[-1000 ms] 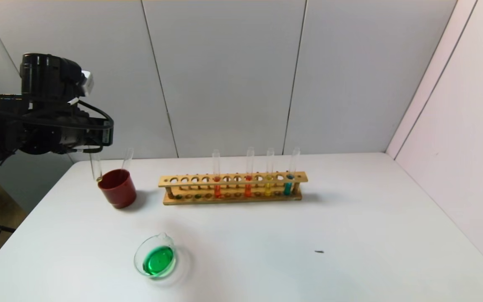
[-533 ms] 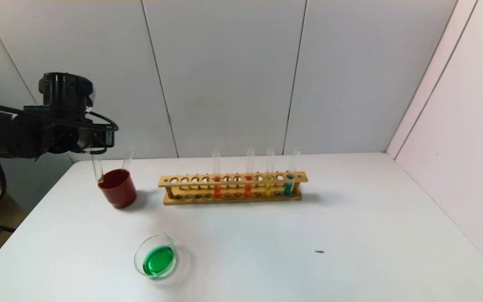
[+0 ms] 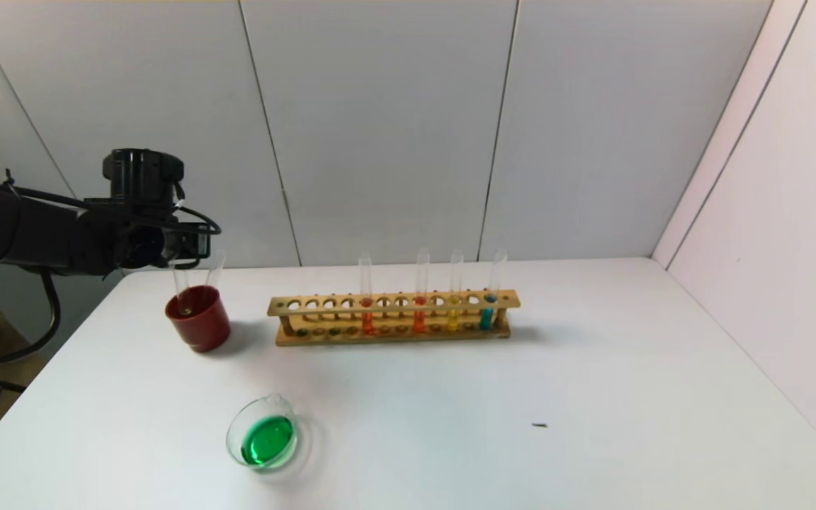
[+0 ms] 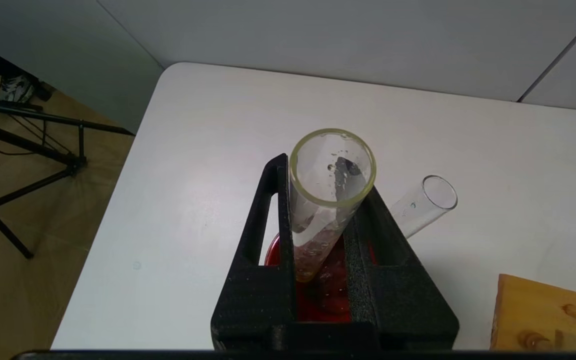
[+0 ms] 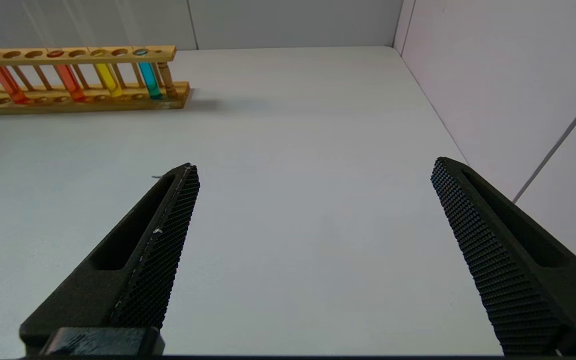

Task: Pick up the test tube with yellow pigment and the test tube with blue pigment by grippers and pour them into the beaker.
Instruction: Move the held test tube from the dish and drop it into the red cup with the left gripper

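My left gripper [image 3: 188, 249] is shut on an emptied test tube with yellow traces [image 3: 180, 289] and holds it nearly upright, its round bottom inside the dark red cup [image 3: 198, 319]. In the left wrist view the tube [image 4: 318, 215] sits between the black fingers of the left gripper [image 4: 325, 175], above the cup [image 4: 325, 295]. A second empty clear tube [image 3: 215, 268] leans in the cup. The beaker [image 3: 264, 433] holds green liquid near the table's front. My right gripper [image 5: 314, 165] is open and empty over bare table, out of the head view.
A wooden rack [image 3: 394, 317] stands mid-table with two orange-red tubes, a partly filled yellow tube [image 3: 454, 301] and a partly filled teal-blue tube [image 3: 491, 297]. The table's left edge is close beside the cup. A small dark speck [image 3: 539, 425] lies right of the beaker.
My left gripper has moved right and lower with the tube. The tube's bottom went from the cup's left rim to inside the cup.
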Available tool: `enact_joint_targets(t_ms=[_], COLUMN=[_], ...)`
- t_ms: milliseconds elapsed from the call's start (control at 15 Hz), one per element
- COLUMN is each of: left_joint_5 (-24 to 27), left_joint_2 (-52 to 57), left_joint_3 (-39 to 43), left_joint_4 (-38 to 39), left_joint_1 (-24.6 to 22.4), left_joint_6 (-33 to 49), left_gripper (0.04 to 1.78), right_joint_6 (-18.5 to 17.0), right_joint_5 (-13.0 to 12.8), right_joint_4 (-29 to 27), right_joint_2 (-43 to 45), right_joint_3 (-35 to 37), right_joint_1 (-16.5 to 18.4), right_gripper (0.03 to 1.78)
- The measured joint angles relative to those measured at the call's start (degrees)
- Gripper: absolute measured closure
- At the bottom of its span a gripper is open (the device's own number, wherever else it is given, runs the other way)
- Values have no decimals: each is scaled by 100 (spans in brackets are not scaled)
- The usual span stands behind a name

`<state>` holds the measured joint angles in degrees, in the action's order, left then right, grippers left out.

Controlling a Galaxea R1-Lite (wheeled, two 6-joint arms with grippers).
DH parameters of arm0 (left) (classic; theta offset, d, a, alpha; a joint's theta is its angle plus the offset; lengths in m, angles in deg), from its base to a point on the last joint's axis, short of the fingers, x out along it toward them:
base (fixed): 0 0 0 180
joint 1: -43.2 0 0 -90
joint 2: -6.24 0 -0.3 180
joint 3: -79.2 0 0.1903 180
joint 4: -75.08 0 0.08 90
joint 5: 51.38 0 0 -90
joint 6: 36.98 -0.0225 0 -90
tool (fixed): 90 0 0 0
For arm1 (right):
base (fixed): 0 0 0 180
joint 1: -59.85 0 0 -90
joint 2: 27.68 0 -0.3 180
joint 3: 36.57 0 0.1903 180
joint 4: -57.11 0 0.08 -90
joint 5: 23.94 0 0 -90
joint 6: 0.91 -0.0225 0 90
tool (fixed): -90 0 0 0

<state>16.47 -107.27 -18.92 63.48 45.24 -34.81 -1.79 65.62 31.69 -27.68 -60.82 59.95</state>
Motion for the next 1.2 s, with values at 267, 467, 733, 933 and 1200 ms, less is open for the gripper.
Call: enact_joint_targets(t_ms=[267, 467, 733, 933, 1200], left_joint_5=[5, 13, 7, -12, -20], left_joint_2=[-85, -91, -99, -46, 216], left_joint_3=[172, 414, 877, 1031, 1058], left_joint_4=[6, 24, 505, 673, 658], left_joint_1=[-2, -4, 63, 80, 102], left_joint_6=[118, 282, 321, 260, 218], left_gripper=[150, 150, 150, 139, 87], right_joint_6=[-2, -5, -2, -2, -2], right_joint_5=[0, -2, 2, 0, -2], right_joint_4=[0, 0, 0, 0, 0], right_joint_2=[0, 0, 0, 0, 0], right_joint_3=[0, 0, 0, 0, 0], right_joint_1=[0, 0, 0, 0, 0], right_gripper=[11, 11, 11, 11, 11])
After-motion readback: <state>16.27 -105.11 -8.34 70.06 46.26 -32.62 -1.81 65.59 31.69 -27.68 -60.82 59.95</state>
